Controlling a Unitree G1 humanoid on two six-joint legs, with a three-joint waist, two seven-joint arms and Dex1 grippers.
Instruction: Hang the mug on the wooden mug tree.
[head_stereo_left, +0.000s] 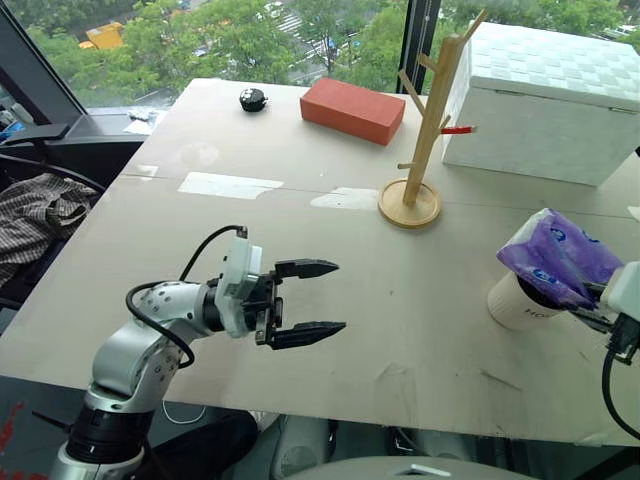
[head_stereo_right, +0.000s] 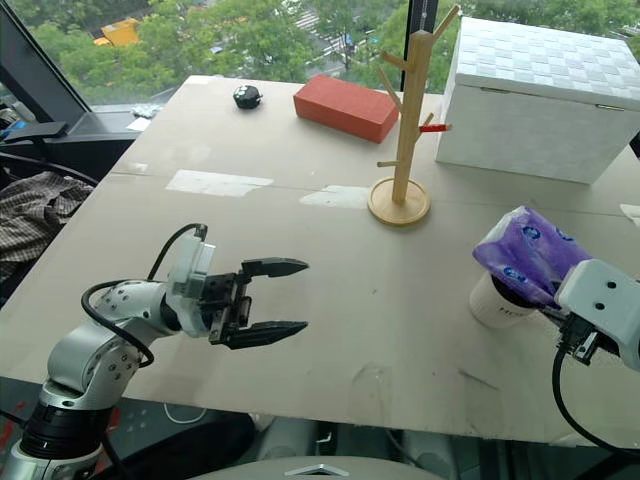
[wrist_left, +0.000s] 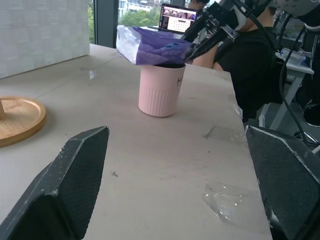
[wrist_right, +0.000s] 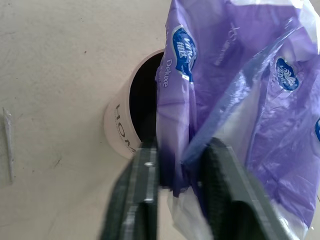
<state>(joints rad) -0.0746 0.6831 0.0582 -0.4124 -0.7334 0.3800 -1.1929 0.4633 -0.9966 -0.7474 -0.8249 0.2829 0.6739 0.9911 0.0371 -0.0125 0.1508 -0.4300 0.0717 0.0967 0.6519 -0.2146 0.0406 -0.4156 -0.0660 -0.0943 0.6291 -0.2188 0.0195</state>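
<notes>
The mug stood upright on the table near its right edge, toward the near right corner, with a purple tissue pack lying across its mouth. The right tool had its two black fingers pinched shut on the plastic of that tissue pack, just beside the mug's rim. The left tool hung over the near left part of the table, pointing toward the right edge, its fingers spread wide and holding nothing. The wooden mug tree stood upright on its round base toward the far right of the table, well apart from the mug, just in front of a white box. A red brick-like block and a small black object lay near the far edge.
</notes>
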